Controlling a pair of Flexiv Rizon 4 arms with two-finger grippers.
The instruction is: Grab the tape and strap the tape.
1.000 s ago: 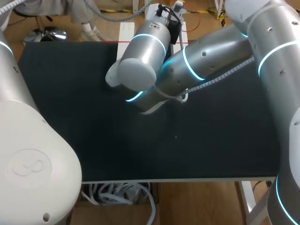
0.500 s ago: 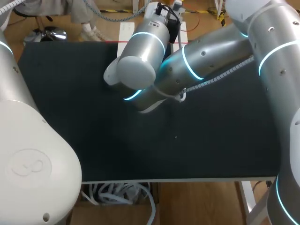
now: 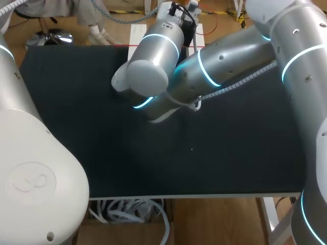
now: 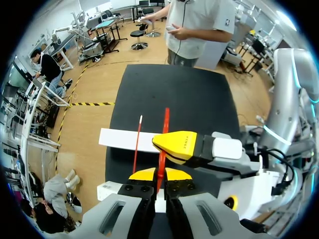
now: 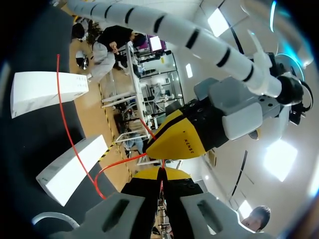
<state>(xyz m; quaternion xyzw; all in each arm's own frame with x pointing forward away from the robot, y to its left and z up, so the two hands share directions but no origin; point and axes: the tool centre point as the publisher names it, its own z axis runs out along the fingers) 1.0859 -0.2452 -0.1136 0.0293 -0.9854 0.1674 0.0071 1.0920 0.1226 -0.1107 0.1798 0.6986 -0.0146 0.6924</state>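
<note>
Over the black table (image 3: pixel 76 102), the right arm (image 3: pixel 225 61) has shifted a little leftward along the table's far side in the last second. Its big silver elbow joint now sits slightly nearer the table's far left corner, while the left arm (image 3: pixel 30 168) bulks unmoved at the table's near left. I take that small drift for a slow pull or feed on the strap, with the grab already done and the strapping itself under way, not finished. A white box (image 4: pixel 124 140) lies flat on the table just beyond both grippers. The left gripper (image 4: pixel 158 174) has its yellow tips pressed almost together, pinching the tape (image 4: pixel 166 122), a thin red strip that rises from between them above the table and crosses the box. The right gripper (image 5: pixel 161 175) is likewise nearly closed, with a red strand clamped between its tips, so the tape is held in the air above the table's far part by both. From the head camera neither gripper can be seen, and the tape only in part, as the right arm's own bulk covers that stretch of table. A second fine red strand with a pale end (image 4: pixel 138 144) runs across the box, and I cannot tell whether it is the tape's other end. Where the red loop closes is also unclear.
</note>
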